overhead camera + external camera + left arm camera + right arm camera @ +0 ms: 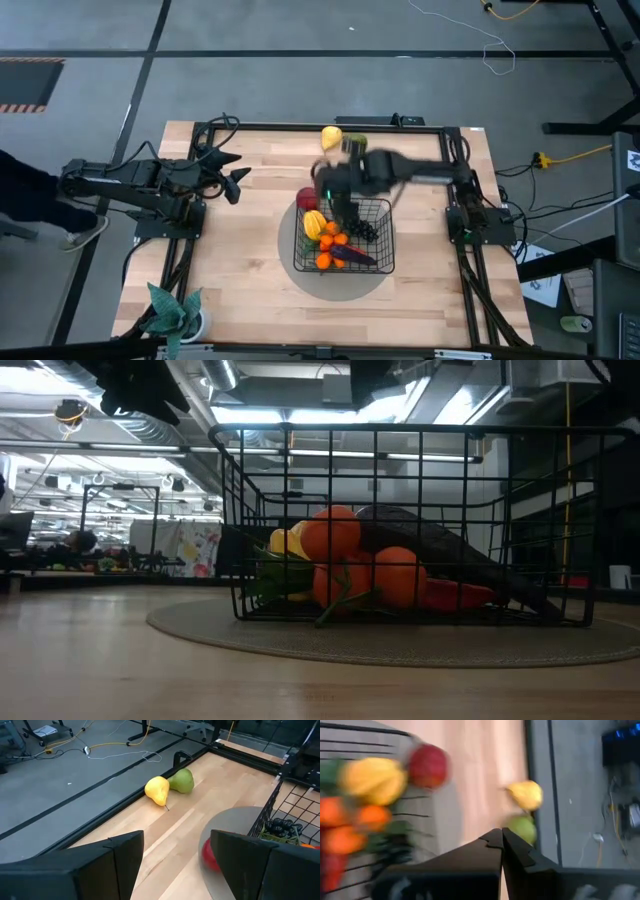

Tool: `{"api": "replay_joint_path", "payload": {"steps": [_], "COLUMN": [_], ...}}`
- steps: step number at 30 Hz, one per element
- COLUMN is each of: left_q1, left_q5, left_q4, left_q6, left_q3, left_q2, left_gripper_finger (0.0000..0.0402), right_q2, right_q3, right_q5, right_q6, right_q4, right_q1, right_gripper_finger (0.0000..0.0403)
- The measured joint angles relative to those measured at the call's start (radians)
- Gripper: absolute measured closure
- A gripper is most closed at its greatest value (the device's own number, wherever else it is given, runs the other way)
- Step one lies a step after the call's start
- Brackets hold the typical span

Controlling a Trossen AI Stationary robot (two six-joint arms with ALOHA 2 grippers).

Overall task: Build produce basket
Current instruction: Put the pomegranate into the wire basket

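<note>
From where I stand, the basket (345, 238) sits on a round grey mat (300, 285) in the middle of the table (240, 280), already holding oranges (400, 575), a yellow ridged fruit (314, 222), dark grapes (366, 229) and what looks like an eggplant (430, 540). The red apple (306, 198) lies outside it, touching or just beside the basket's far-left corner on the mat.

Over that same far edge hangs the right gripper (333, 200), its fingers pressed together and pinching nothing I can see. Beyond it, close to the table's far rail, the yellow pear (331, 137) and green pear (182, 780) rest side by side, touching, with the yellow pear's stem pointing back toward the table's middle. These lie straight away from the right gripper, on the far side, so that arm looks much the nearer for either one and for the red apple.

The left gripper (235, 183) waits well off to the left, fingers spread wide and empty.

I can read no labels or writing anywhere.
</note>
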Motion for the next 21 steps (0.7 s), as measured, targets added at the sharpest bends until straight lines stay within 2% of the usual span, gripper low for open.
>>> {"api": "replay_joint_path", "payload": {"steps": [2, 4, 6, 9, 11, 13, 16, 21], "left_q1": [0.000, 0.000, 0.000, 0.000, 0.000, 0.000, 0.000, 0.000], "left_q5": [0.021, 0.050, 0.060, 0.060, 0.059, 0.059, 0.058, 0.058], "left_q4": [0.000, 0.000, 0.000, 0.000, 0.000, 0.000, 0.000, -0.001], "left_q6": [0.000, 0.001, 0.001, 0.018, 0.032, 0.035, 0.035, 0.036], "left_q3": [0.000, 0.000, 0.000, 0.000, 0.000, 0.000, 0.000, 0.000], "left_q2": [0.000, 0.000, 0.000, 0.000, 0.000, 0.000, 0.000, 0.000], "left_gripper_finger": [0.0184, 0.0184, 0.0184, 0.0184, 0.0184, 0.0184, 0.0184, 0.0184], "right_q2": [0.000, 0.000, 0.002, 0.025, 0.046, 0.073, 0.111, 0.147], "right_q3": [0.000, 0.000, 0.000, 0.000, 0.000, 0.000, 0.000, -0.001], "right_q5": [-0.007, -0.060, -0.176, -0.429, -0.577, -0.662, -0.693, -0.709], "right_q6": [-0.017, -0.038, -0.053, -0.053, -0.091, -0.145, -0.222, -0.246], "right_q4": [0.000, -0.001, 0.017, 0.115, 0.198, 0.266, 0.285, 0.163], "right_q1": [-0.082, -0.176, -0.272, -0.380, -0.408, -0.407, -0.395, -0.391], "right_gripper_finger": [0.0403, 0.0403, 0.0403, 0.0402, 0.0402, 0.0402, 0.0402, 0.0402]}}
